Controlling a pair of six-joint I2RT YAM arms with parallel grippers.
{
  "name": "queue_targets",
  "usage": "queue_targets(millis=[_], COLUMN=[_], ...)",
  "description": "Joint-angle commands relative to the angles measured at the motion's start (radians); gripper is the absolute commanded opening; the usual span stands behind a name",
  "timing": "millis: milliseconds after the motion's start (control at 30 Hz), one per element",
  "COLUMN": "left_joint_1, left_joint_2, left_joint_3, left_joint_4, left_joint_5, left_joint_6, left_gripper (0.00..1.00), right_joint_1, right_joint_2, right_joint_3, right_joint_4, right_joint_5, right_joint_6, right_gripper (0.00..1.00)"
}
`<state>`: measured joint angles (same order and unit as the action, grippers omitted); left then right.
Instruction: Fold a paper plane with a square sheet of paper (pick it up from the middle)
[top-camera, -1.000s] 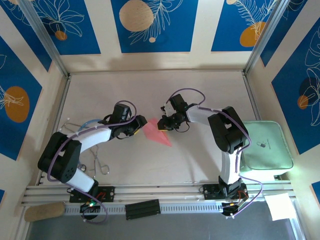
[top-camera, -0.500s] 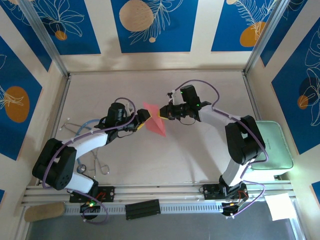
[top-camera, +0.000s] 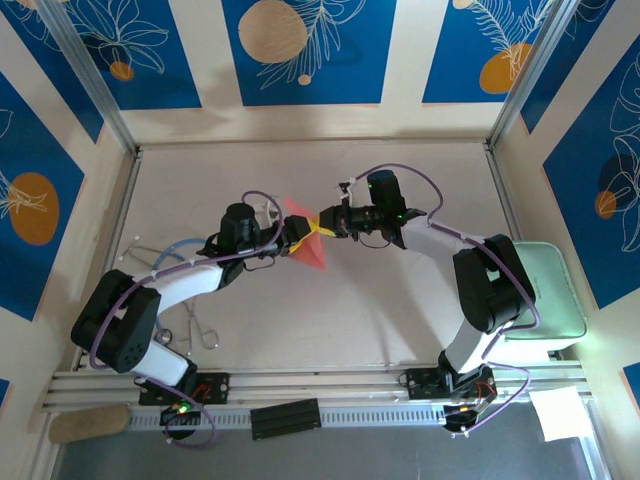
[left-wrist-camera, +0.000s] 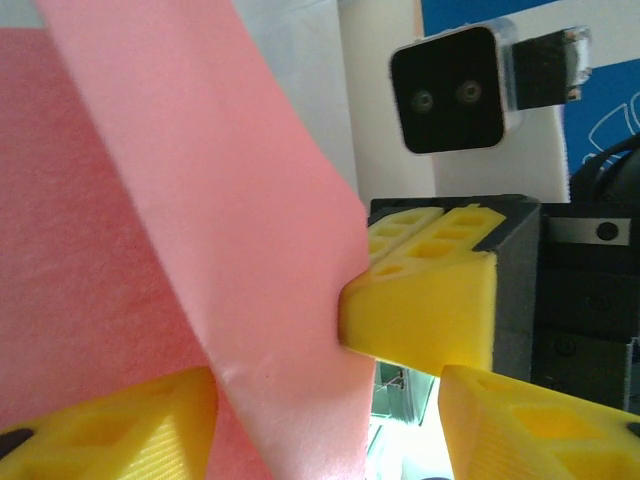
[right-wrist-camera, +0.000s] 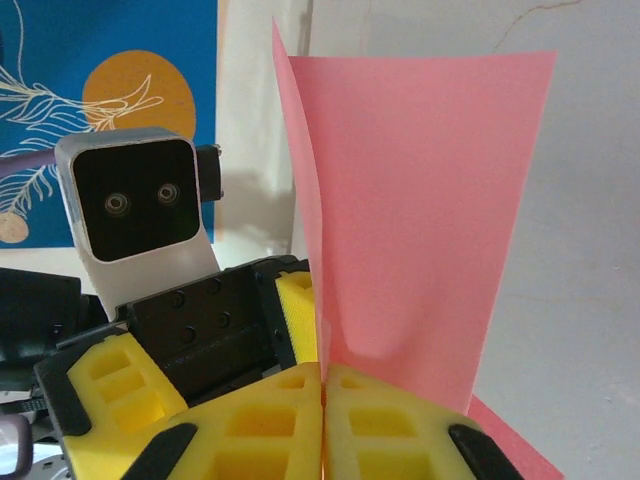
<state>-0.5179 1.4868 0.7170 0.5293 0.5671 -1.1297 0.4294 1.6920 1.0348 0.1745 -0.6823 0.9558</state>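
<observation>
The step in hand looks like a mid-air fold. The thin pink-red square sheet of paper (right-wrist-camera: 420, 200) stands upright, bent into a loose V, between both arms over the pale counter (top-camera: 400, 330). Nearest, the left gripper (left-wrist-camera: 330, 430) straddles the sheet's lower edge with its jaws apart, pinching nothing. Beyond it, the right gripper (right-wrist-camera: 323, 400) is clamped on the sheet. Next, the left probably needs to close squarely on the fold.

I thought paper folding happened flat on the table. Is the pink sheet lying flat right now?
No: the pink sheet sticks up, bent, from the right gripper, whose yellow jaws are shut on its lower edge.
</observation>
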Motion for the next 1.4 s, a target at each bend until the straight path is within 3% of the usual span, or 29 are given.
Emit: queue_targets(millis=[0,200,400,833,1367], left_joint_1=[-0.006,-0.005,-0.006,-0.005,0.000], left_joint_2=[0.022,0.029,0.030,0.047,0.049], left_joint_3=[0.033,0.018,0.012,-0.004,-0.029], left_joint_4=[0.086,0.158,0.159,0.156,0.205], left_joint_5=[0.041,0.050,0.039,0.012,-0.004], left_joint_6=[-0.019,-0.048,-0.045,-0.074,-0.114], left_gripper=[0.54,0.41,0.34,0.36,0.25], right_joint_1=[-0.005,-0.020,-0.030,-0.038,-0.044], right_joint_2=[-0.020,-0.020,-0.023,-0.022,-0.008], right_joint_3=[-0.019,-0.042,-0.054,-0.074,-0.094], right_joint_4=[0.057,0.111,0.131,0.194,0.215], right_joint_5=[-0.056,-0.067,-0.076,-0.089,-0.088], right_joint_6=[0.062,0.113,0.133,0.188,0.207], right_gripper=[0.09,0.09,0.10,0.13,0.15])
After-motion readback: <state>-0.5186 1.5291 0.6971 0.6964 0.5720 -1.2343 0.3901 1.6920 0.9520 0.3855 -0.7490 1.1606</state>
